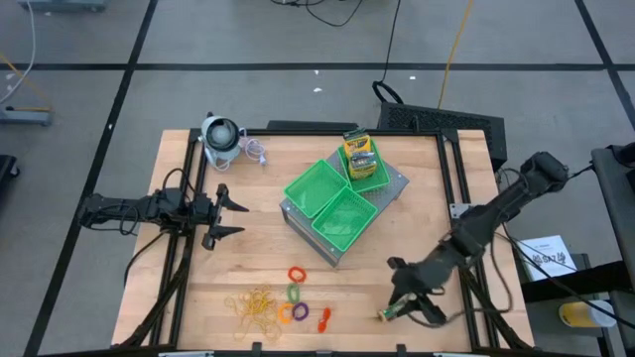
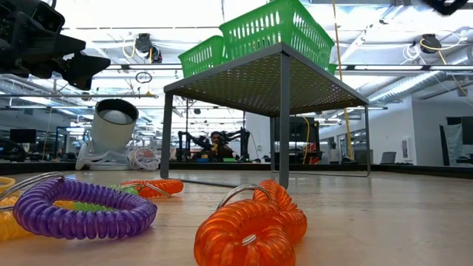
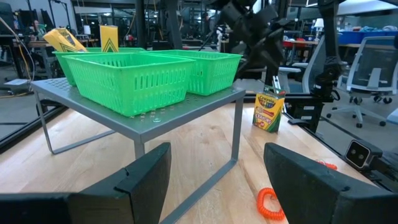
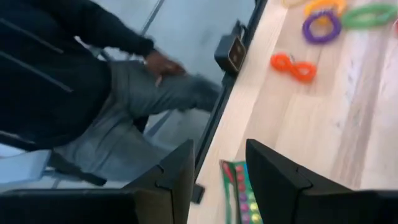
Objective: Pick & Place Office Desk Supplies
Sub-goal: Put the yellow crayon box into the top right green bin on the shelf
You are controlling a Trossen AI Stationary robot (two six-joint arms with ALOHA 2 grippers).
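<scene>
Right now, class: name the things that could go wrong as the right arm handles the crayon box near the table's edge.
The crayon box stands close to the table's front edge, below the right gripper's fingers; a nudge might tip it off. A person sits just beyond that edge, near any swing. The coil rings lie nearby and could get dragged.

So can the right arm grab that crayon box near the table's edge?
Probably yes. The right pincer hangs open right over the crayon box, which sits between its fingers in the wrist view, and nothing blocks it.
</scene>
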